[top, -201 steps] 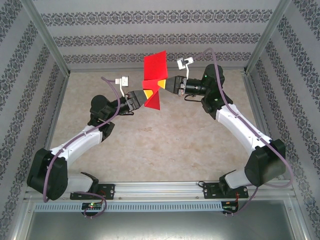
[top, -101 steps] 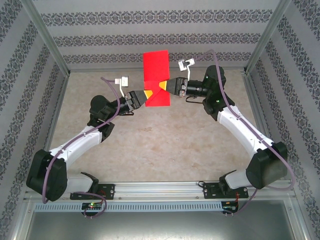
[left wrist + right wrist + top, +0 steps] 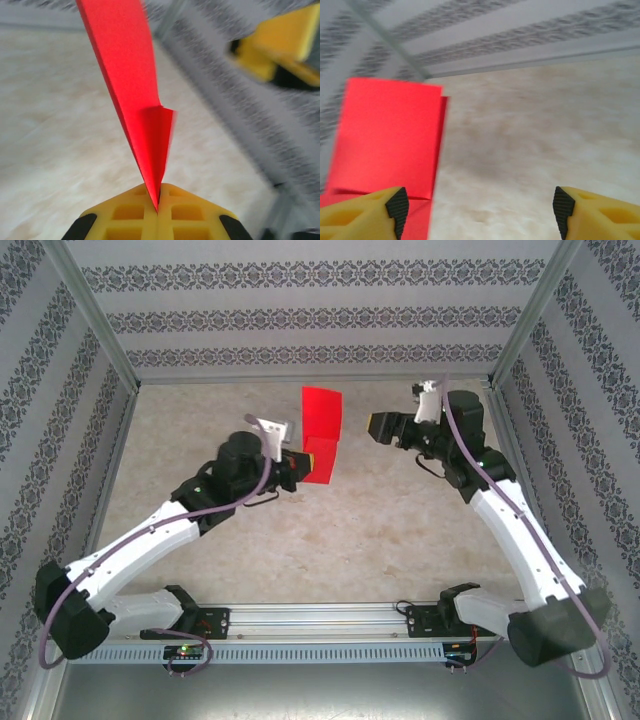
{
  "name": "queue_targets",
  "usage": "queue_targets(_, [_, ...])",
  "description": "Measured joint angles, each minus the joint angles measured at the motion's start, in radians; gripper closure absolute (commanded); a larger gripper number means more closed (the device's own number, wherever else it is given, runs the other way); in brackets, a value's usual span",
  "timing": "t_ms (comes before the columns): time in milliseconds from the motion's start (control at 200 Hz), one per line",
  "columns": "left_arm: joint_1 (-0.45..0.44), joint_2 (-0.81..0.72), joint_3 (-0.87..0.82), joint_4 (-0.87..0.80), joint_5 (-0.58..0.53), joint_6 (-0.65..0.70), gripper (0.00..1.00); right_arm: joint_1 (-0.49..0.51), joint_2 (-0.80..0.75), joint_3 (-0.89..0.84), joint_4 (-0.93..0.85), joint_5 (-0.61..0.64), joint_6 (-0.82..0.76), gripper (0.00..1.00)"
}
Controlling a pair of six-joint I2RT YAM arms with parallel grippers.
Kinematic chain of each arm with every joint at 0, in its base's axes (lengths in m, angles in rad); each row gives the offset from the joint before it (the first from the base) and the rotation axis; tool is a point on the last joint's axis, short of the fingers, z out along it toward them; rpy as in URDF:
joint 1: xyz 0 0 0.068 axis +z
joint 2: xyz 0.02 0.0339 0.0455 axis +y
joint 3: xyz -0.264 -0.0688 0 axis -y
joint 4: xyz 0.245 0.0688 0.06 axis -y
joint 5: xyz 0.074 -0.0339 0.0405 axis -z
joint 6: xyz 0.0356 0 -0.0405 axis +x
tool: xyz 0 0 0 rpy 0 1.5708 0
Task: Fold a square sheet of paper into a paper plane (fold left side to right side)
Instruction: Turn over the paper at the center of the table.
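- The left hand (image 3: 296, 466) is clamped shut on the sheet of paper (image 3: 321, 430). Its yellow fingers (image 3: 125, 215) are pressed together with the red paper pinched between them.
- The left wrist view shows the sheet of paper edge-on. It is a thin red blade rising from the seam between the two closed fingers and widening toward the top of the picture.
- A short second layer of the same red paper stands off the main sheet just above the grip, so the sheet is folded.
- In the top view the sheet of paper stands upright as a tall red rectangle over the far middle of the desk (image 3: 400, 520). Its lower part is the narrower one and sits just beside the left hand. I cannot tell whether its bottom edge touches the desk.
- The right hand (image 3: 376, 426) is spread wide and holds nothing. It sits to the right of the sheet of paper, apart from it, with bare desk between them.
- In the right wrist view the right hand (image 3: 480, 212) has one yellow fingertip (image 3: 365, 212) at each lower corner, far apart. The red sheet fills the left side beyond the left fingertip, and one folded layer overlaps another.
- The desk is pale and marbled, with patterned walls (image 3: 320, 315) around it.
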Motion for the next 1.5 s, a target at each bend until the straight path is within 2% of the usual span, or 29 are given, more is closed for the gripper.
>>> queue_targets(35, [-0.039, 0.039, 0.039, -0.080, -0.094, 0.021, 1.00, -0.005, -0.026, -0.024, -0.023, 0.066, -0.017, 0.02])
queue_targets(120, [-0.116, 0.166, 0.138, -0.271, -0.319, 0.029, 1.00, -0.028, -0.085, -0.094, -0.050, 0.190, -0.032, 0.02])
queue_targets(240, [-0.172, 0.357, 0.257, -0.511, -0.550, -0.025, 1.00, -0.060, -0.137, -0.174, -0.063, 0.294, -0.035, 0.02])
queue_targets(365, [-0.183, 0.526, 0.348, -0.695, -0.687, -0.125, 1.00, -0.072, -0.148, -0.201, -0.070, 0.333, -0.035, 0.02])
queue_targets(500, [-0.182, 0.689, 0.457, -0.837, -0.745, -0.202, 1.00, -0.072, -0.148, -0.201, -0.070, 0.336, -0.035, 0.02])
queue_targets(724, [-0.178, 0.929, 0.602, -0.932, -0.732, -0.267, 1.00, -0.079, -0.158, -0.206, -0.074, 0.336, -0.036, 0.02])
queue_targets(814, [-0.172, 0.967, 0.616, -0.945, -0.695, -0.274, 0.99, -0.079, -0.182, -0.207, -0.089, 0.336, -0.036, 0.02])
queue_targets(939, [-0.161, 1.005, 0.666, -0.957, -0.639, -0.269, 0.92, -0.079, -0.229, -0.207, -0.100, 0.336, -0.038, 0.02])
queue_targets(1094, [-0.148, 1.040, 0.714, -0.929, -0.516, -0.247, 0.89, -0.079, -0.267, -0.208, -0.110, 0.336, -0.045, 0.02])
queue_targets(1239, [-0.130, 1.063, 0.722, -0.885, -0.412, -0.232, 0.80, -0.079, -0.289, -0.220, -0.114, 0.336, -0.062, 0.02])
queue_targets(1499, [-0.112, 1.061, 0.745, -0.875, -0.348, -0.198, 0.58, -0.079, -0.240, -0.232, -0.124, 0.317, -0.070, 0.02])
